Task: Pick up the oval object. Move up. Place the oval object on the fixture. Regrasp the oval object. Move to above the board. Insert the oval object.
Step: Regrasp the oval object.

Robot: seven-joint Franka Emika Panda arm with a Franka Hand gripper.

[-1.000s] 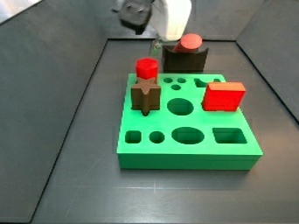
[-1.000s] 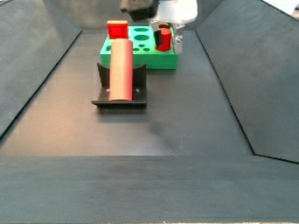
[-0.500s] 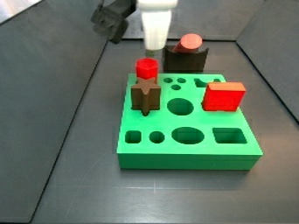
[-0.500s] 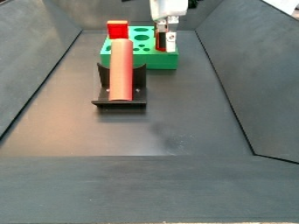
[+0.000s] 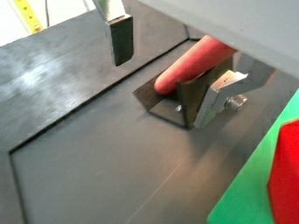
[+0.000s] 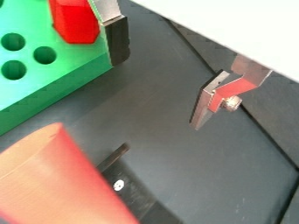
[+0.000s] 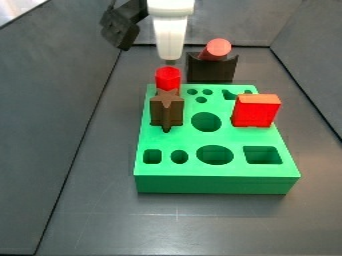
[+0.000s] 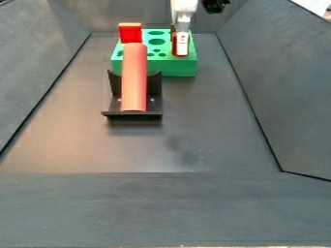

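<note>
**Gripper turns above the far end of the board, empty**

Since a second ago the gripper has turned in place above the far end of the board, near the short red hexagonal peg; over the last half second it moves only slightly. In a side view from the opposite end, the gripper now hangs over the far right part of the board. Nothing else has changed.

The jaws stand wide apart and hold nothing: in one wrist view the two silver fingers have bare floor between them, in the other the fixture and the oval object further off, with the opposite finger well away.

The oval object lies lengthwise on the fixture, just in front of the board's near edge in that side view. In the side view from the board's end its round salmon end shows atop the dark fixture, beyond the board's far edge. In a wrist view the oval object rests in the fixture, and it lies apart from both fingers.

On the board, a red cube sits on the right side and a slim dark brown peg stands on the left, just in front of the red hexagonal peg.
</note>
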